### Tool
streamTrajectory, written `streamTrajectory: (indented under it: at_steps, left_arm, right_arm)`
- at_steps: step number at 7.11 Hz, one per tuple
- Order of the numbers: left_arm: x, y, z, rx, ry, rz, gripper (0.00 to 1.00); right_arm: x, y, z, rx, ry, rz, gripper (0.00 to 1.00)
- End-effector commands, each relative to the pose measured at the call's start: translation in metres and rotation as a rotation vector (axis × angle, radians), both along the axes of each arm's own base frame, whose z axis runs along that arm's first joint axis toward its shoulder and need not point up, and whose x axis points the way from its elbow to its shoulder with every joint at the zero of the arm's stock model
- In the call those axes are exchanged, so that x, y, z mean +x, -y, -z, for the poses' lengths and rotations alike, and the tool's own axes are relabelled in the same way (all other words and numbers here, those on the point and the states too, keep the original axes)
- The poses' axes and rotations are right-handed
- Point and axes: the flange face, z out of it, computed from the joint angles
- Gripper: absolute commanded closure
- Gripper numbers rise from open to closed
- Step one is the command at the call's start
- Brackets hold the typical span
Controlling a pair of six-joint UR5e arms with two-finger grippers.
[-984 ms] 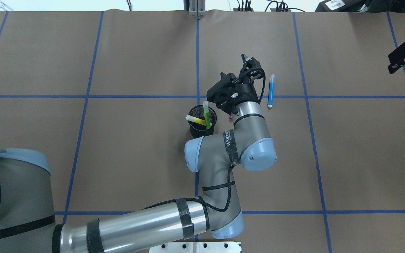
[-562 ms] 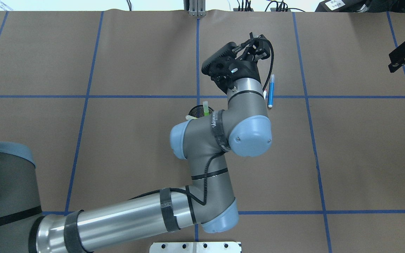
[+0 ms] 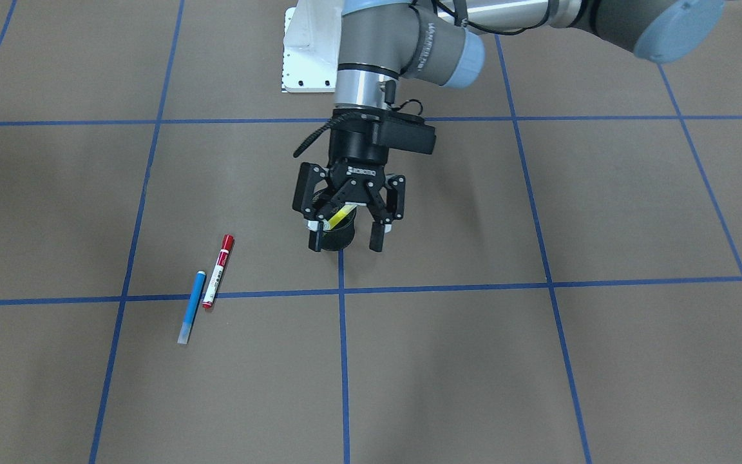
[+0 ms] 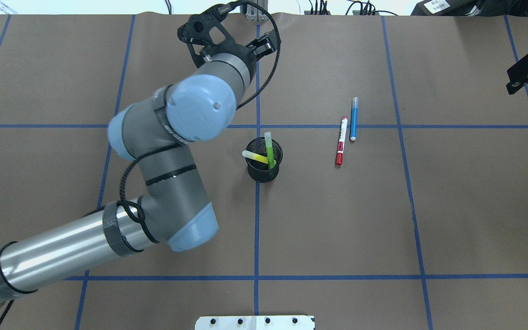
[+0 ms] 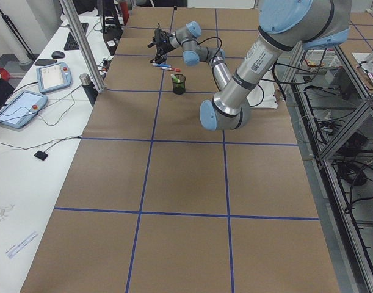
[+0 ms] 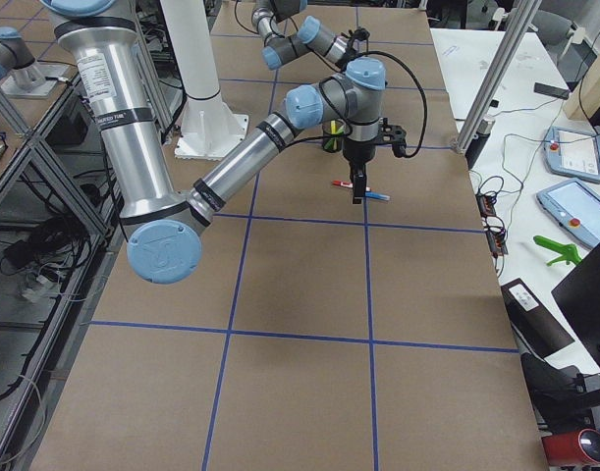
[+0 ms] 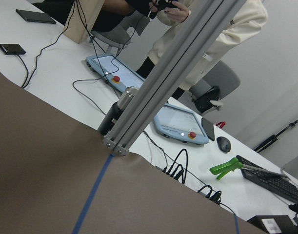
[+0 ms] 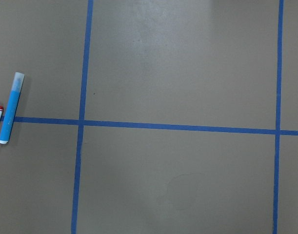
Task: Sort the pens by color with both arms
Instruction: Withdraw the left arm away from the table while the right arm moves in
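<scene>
At the bottom edge of the overhead view sat the white base plate. From the lower left corner the left arm ran up across the brown table toward the top of the frame.

In the middle of that view stood the black mesh cup, upright on a vertical tape line. Two pens were inside it. The yellow highlighter leaned toward the left of the frame and the green highlighter tilted toward the top.

To the right of the cup, well apart from it, two more pens lay flat on the paper. The red-capped pen lay just left of the blue pen and almost parallel to it. Both crossed the horizontal tape line.

Farther off, at the top centre of the overhead view, the left gripper hung raised above the table. Its fingers were spread wide and held nothing. Its wrist camera looked past the table's far edge at an aluminium post.

At the upper right edge of the overhead view hung the right gripper, away from the pens. Only part of it showed, so whether its fingers were apart or together could not be told.
</scene>
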Motion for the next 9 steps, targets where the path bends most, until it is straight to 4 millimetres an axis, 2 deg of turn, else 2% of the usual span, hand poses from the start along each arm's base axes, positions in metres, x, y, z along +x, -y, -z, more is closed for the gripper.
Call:
streamTrajectory:
  at_steps: [1,2,3,4,5,6,7,8,9]
  left_arm:
    - [-0.055,0.042,-0.038,-0.082,0.121,-0.2,0.0]
    - [-0.079,0.06,-0.058,-0.136,0.206,-0.32,0.0]
    - [-0.106,0.073,-0.083,-0.18,0.26,-0.434,0.0]
    - [-0.134,0.079,-0.116,-0.207,0.287,-0.546,0.0]
    - [-0.164,0.073,-0.158,-0.219,0.322,-0.61,0.0]
    - [-0.179,0.069,-0.19,-0.241,0.347,-0.657,0.0]
    - [-0.191,0.066,-0.222,-0.252,0.391,-0.709,0.0]
    - [-0.21,0.069,-0.241,-0.259,0.44,-0.766,0.0]
    - [-0.232,0.075,-0.251,-0.252,0.478,-0.843,0.0]
  right_arm:
    - [-0.001,0.0,0.0,-0.017,0.004,-0.014,0.0]
    - [-0.002,0.0,0.0,-0.056,0.012,-0.062,0.0]
    - [-0.009,0.005,0.012,-0.083,0.025,-0.109,0.0]
    - [-0.037,0.007,0.032,-0.13,0.047,-0.15,0.0]
    - [-0.096,0.013,0.067,-0.269,0.07,-0.28,0.0]
    - [-0.152,0.026,0.104,-0.407,0.092,-0.409,0.01]
    - [-0.178,0.038,0.13,-0.469,0.106,-0.466,0.01]
    - [-0.2,0.039,0.154,-0.539,0.121,-0.533,0.01]
    - [-0.223,0.035,0.177,-0.602,0.134,-0.585,0.01]
